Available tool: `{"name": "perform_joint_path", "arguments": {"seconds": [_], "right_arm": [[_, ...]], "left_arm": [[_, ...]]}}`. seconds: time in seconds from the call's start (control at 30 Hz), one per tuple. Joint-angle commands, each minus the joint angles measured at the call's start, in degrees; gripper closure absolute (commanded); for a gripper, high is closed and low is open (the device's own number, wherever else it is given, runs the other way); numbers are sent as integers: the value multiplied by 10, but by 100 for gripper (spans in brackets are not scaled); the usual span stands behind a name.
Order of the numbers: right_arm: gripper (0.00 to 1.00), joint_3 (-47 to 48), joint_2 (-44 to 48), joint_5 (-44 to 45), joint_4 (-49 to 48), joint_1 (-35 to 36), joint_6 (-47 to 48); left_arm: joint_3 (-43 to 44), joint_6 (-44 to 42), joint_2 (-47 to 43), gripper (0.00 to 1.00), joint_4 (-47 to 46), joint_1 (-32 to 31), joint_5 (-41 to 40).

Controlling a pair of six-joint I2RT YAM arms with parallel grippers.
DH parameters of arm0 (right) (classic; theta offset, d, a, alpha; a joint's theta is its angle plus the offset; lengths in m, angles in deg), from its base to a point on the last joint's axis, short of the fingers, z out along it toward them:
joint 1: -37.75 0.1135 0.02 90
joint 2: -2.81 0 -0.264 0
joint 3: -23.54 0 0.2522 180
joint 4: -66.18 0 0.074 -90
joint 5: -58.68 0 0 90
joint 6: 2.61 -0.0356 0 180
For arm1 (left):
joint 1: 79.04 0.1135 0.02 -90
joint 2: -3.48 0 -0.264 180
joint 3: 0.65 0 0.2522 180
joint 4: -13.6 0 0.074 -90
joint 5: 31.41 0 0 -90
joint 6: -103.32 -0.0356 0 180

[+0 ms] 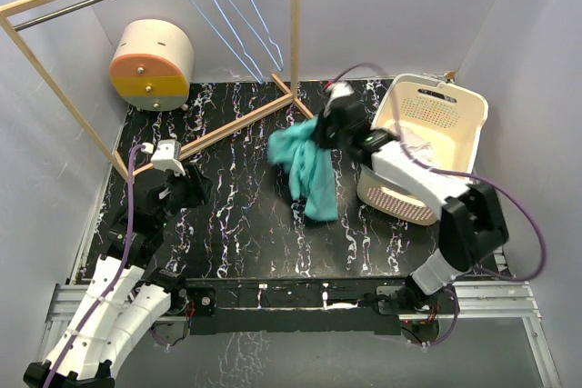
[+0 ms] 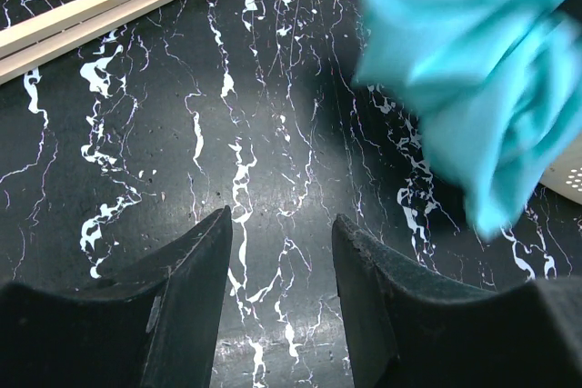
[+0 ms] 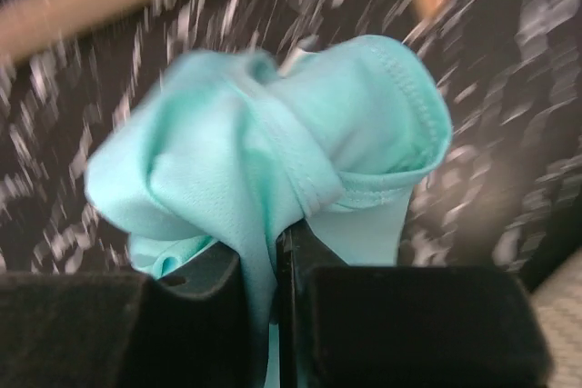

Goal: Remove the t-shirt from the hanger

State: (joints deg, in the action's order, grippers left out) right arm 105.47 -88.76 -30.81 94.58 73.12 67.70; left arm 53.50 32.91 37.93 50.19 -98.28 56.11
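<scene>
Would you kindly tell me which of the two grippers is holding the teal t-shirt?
The right gripper: its jaws are shut on the teal t-shirt, whereas the left gripper is open and holds nothing.

The white-and-black left arm [image 1: 100, 306] reaches forward from the near left corner and sits well above the black marbled desk [image 1: 245, 224]. Its left gripper [image 2: 282, 224] tilts down at the desk, black jaws parted and nothing between them. The right arm [image 1: 409, 170] rises from its base and stretches far forward and leftward. Its right gripper [image 3: 273, 256] has the jaws pressed together on a fold of the turquoise cloth t-shirt [image 3: 273, 152].
</scene>
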Motion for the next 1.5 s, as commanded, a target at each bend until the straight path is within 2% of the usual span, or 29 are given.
{"name": "perform_joint_path", "arguments": {"seconds": [0.0, 0.17, 0.27, 0.5, 0.6, 0.7, 0.73, 0.8, 0.83, 0.87, 0.93, 0.97, 1.2, 1.47], "right_arm": [[92, 100, 88, -32, -34, -107, -19], [92, 216, 128, 33, 19, -202, -11], [92, 223, 178, 110, 22, -230, -1], [92, 149, 267, 256, 17, -232, 39], [92, 86, 284, 286, 28, -235, 35], [91, 12, 288, 279, 38, -241, 15], [85, -8, 285, 272, 44, -243, 5], [59, -33, 279, 256, 61, -246, -12], [40, -38, 277, 244, 70, -246, -20], [29, -38, 278, 232, 82, -246, -29], [9, -44, 295, 203, 85, -246, -33], [3, -49, 310, 191, 78, -246, -33], [2, -84, 409, 44, 38, -246, -25], [2, -119, 417, -144, 43, -246, -55]], "left_arm": [[0, 2, -4, 54, 1, 0, -2], [1, 2, -4, 54, 3, -1, -2], [1, 2, -6, 54, 2, -1, -2], [0, 2, -3, 54, -1, -1, 6], [0, 1, -2, 54, -1, 0, 9], [0, 2, -4, 54, 0, -1, 10], [0, 2, -4, 54, 0, -1, 10], [-1, 2, -5, 54, 0, -1, 11], [-1, 2, -5, 54, 0, 0, 11], [-1, 2, -4, 53, 0, -1, 12], [-1, 2, -4, 53, 0, 0, 12], [-1, 2, -4, 53, 0, 0, 12], [-1, 3, -3, 53, 0, -1, 13], [-1, 3, -2, 53, -3, 0, 21]]}}
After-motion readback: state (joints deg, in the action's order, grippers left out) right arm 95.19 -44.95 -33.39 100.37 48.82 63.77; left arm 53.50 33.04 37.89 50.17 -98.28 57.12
